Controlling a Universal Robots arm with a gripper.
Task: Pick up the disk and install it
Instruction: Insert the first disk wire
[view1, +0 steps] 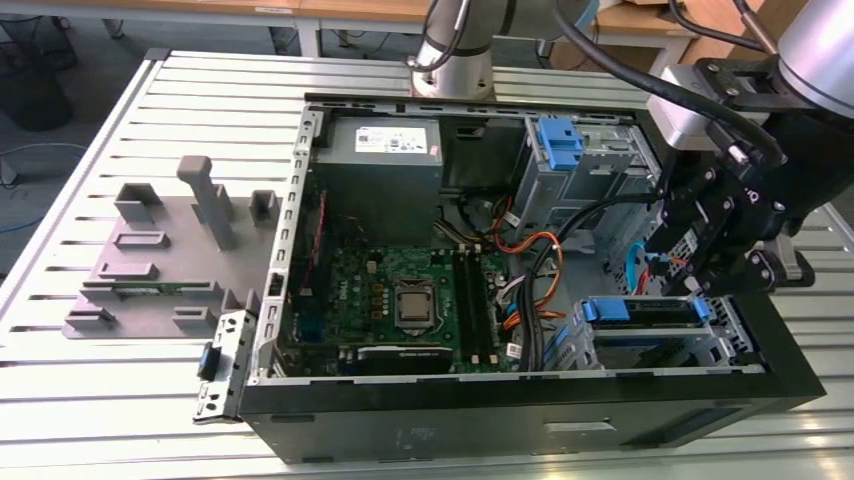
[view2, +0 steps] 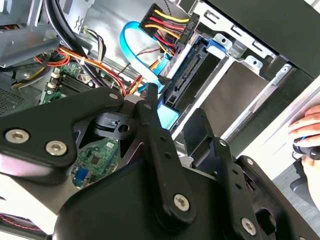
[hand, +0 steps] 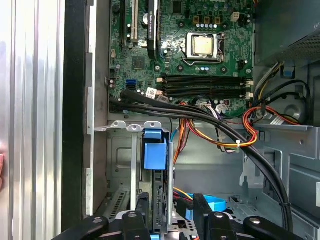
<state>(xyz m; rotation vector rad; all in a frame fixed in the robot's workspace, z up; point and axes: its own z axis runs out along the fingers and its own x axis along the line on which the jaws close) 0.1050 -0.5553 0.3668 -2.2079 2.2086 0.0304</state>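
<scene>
The disk lies in the drive bay at the near corner of the open computer case, on the exterior view's right, with its blue carrier frame on top. In the first wrist view its blue frame and dark edge run down between my fingertips. In the second wrist view its dark edge with blue frame ends shows in the metal bay, and a blue cable and coloured power wires reach its end. My gripper hovers at the bay, open, its fingers straddling the disk's end with a gap on one side.
The motherboard fills the case floor, with loose black and orange cables beside the bay. A grey power-supply box and a second blue-tabbed bay sit at the back. A grey fixture lies on the slotted table. A person's hand rests outside the case.
</scene>
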